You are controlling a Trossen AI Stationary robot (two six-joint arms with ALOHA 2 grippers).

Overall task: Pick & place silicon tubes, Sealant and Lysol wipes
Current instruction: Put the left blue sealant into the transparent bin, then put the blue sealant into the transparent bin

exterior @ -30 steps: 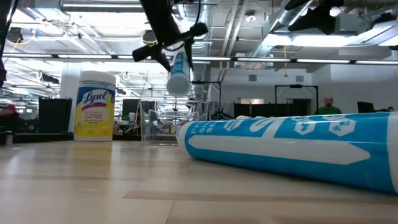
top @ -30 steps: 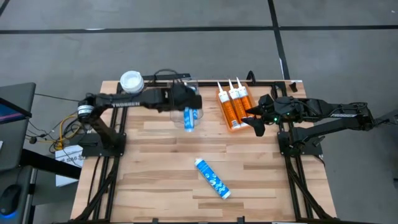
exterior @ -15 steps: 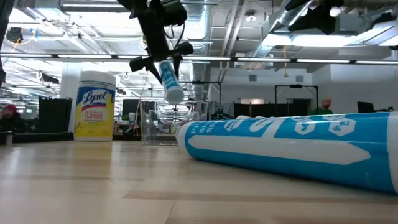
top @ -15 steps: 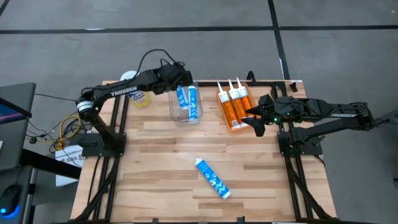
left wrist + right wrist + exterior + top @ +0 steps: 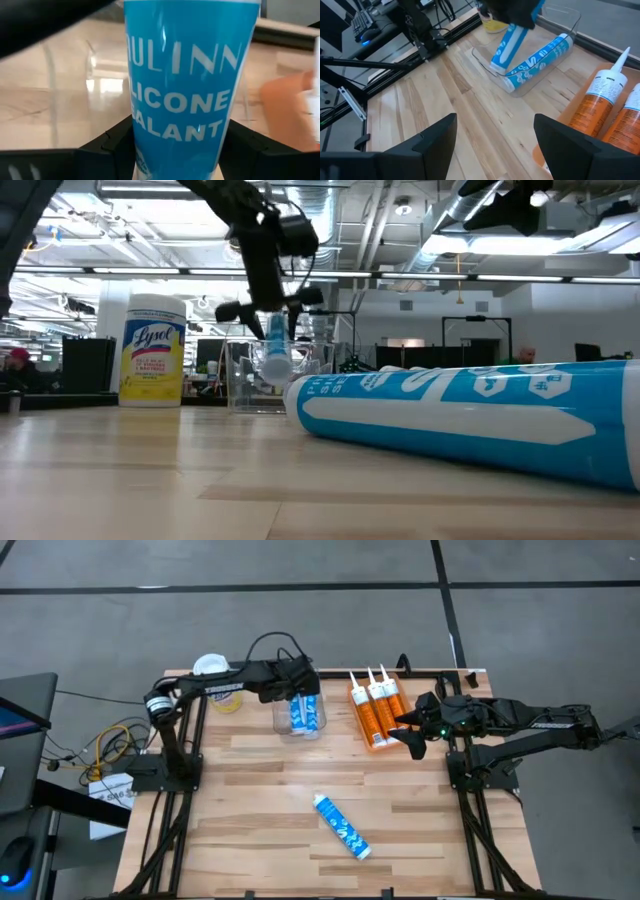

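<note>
Left gripper (image 5: 296,690): over bin (image 5: 280,723), clamped on blue tube (image 5: 273,352), lower end inside. Second tube in bin (image 5: 540,59). Step: placing. Next: release, then fetch table tube (image 5: 341,826). Right gripper (image 5: 408,730): parted, idle beside orange tubes (image 5: 373,710). Wipes (image 5: 152,350): table's far-left corner.

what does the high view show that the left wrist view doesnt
Only the high view shows the right gripper waiting open beside the orange tubes, a loose blue tube lying mid-table, and the Lysol wipes at the far left corner.

Only the left wrist view shows the print on the held tube, reading partly "LICONE EALANT".

Both show the left gripper shut on that tube over the clear bin.
</note>
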